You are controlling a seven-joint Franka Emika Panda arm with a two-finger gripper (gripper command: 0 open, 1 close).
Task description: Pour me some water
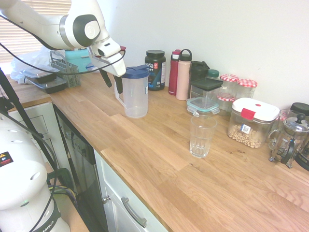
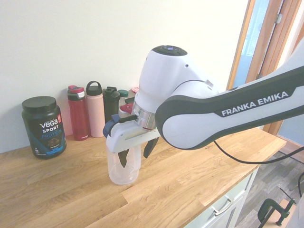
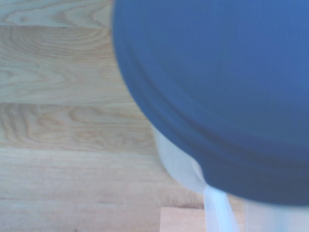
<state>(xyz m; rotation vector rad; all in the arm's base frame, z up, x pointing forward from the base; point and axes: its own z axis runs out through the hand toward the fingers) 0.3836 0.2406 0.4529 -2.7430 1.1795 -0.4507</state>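
Note:
A clear plastic pitcher [image 1: 135, 99] with a blue lid [image 1: 135, 72] stands upright on the wooden counter [image 1: 159, 159]. My gripper [image 1: 112, 81] hangs open at its handle side, with one dark finger [image 1: 105, 77] on either side of the handle area and nothing gripped. From the other side, the gripper [image 2: 137, 153] sits low against the pitcher [image 2: 124, 170]. Up close, the blue lid [image 3: 217, 87] fills most of the wrist view. An empty clear drinking glass [image 1: 202, 136] stands apart to the right, nearer the counter's front.
Along the back wall stand a black protein tub [image 1: 155, 69], red and pink bottles [image 1: 182, 74], lidded containers [image 1: 252, 122] and a French press [image 1: 289, 140]. A dish rack [image 1: 67, 67] and trays sit at the far left. The counter's front edge drops off above the drawers.

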